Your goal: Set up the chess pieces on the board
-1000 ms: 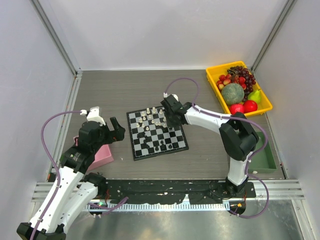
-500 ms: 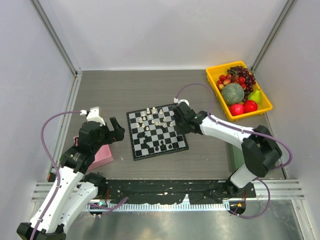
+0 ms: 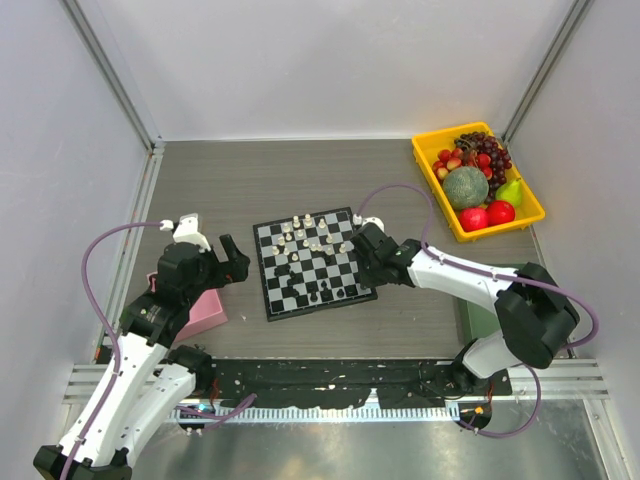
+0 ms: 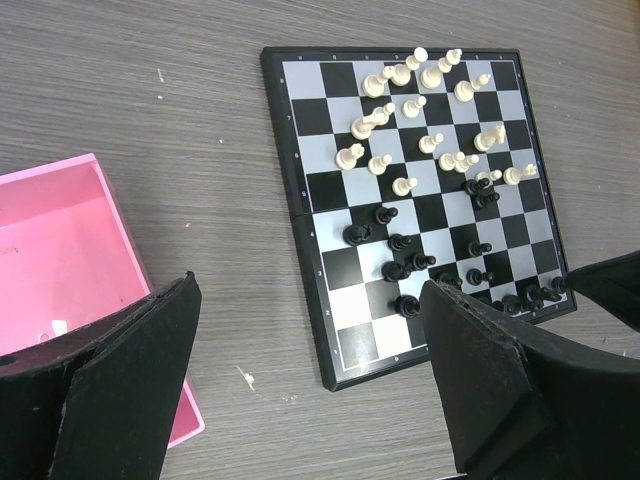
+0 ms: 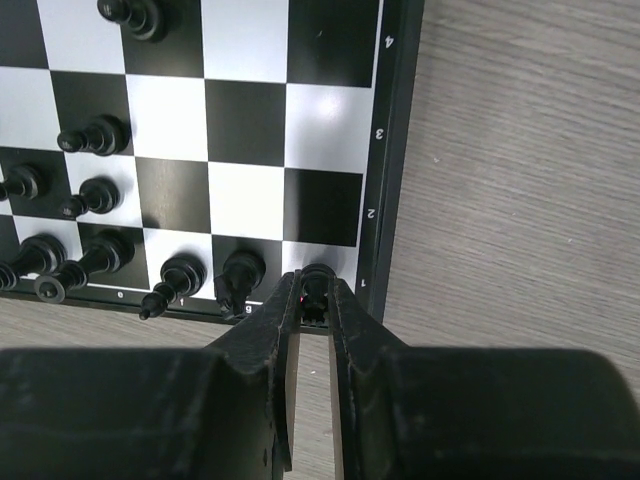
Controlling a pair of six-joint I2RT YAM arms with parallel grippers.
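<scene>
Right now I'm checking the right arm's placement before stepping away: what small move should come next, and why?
Probably open the right fingers slightly, then lift straight up. They pinch a black piece over the board's corner square beside the 1 mark, in line with the other black back-row pieces, so it looks placed.

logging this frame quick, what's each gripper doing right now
Left gripper: open, holding nothing.
Right gripper: closed on a black chess piece at a corner square of the board.
</scene>
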